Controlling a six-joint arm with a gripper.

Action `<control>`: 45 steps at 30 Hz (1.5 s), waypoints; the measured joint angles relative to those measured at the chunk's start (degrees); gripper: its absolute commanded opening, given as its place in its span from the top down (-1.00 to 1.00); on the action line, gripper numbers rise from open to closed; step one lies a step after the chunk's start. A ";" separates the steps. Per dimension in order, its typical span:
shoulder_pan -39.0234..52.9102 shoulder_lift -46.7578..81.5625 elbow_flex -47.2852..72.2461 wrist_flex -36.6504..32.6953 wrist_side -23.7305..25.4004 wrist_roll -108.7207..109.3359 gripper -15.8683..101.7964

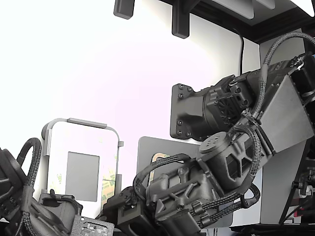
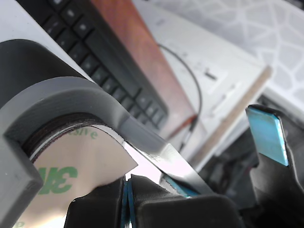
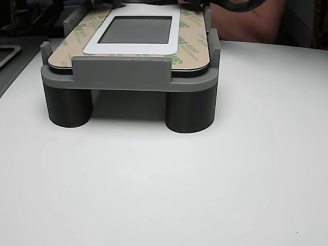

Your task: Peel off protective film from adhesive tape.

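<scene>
The grey holder (image 3: 120, 72) sits on the white table (image 3: 164, 184), and everything here is placed from it. On top of the holder lies a white panel (image 3: 134, 47) with a grey middle. Around the panel run the strips of adhesive tape (image 3: 192, 48), and they wear the protective film (image 3: 77, 32), pale with green letters.

At the holder's far right corner the gripper (image 2: 199, 190) comes in low. In the wrist view a curl of film (image 2: 76, 171) lies just inside the holder's rim, right by the fingers (image 2: 156, 204). The finger with the blue pad (image 2: 267, 135), standing well off, belongs to the other gripper; this gripper's fingers are shut together at the film's edge.

I think the step is grabbing a film edge; no strip looks peeled yet. Next the fingers need to pull up slowly so the tape stays down.
</scene>
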 measured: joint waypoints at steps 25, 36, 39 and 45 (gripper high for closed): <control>-1.85 0.26 0.44 -0.62 -1.93 -1.85 0.90; -1.85 0.97 1.41 -0.79 -2.02 -1.85 0.90; -1.85 1.14 1.41 -0.70 -2.02 -1.85 0.90; -1.85 2.02 1.93 -0.44 -1.93 -1.85 0.90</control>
